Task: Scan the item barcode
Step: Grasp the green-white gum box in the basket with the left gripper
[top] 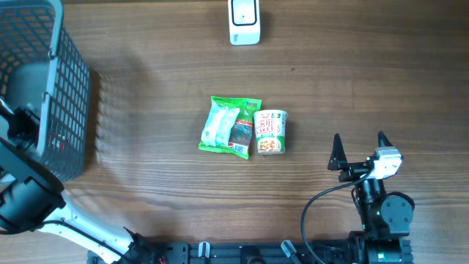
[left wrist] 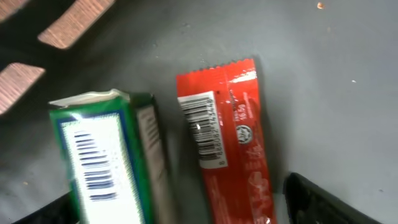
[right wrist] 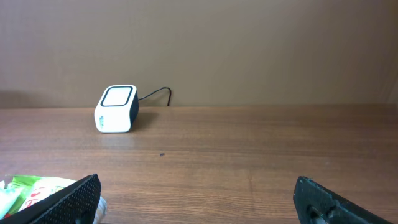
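Left fingers (left wrist: pixel 323 199) spread above glossy red wrapper (left wrist: pixel 230 143), green carton (left wrist: pixel 106 162) in grey mesh basket (top: pixel 69 88); right fingers (right wrist: pixel 68 199) spread, empty.

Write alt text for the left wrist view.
A red snack wrapper and a green-and-white box lie side by side on the grey basket floor, both barcodes facing the camera. Wood shows through mesh openings at the upper left.
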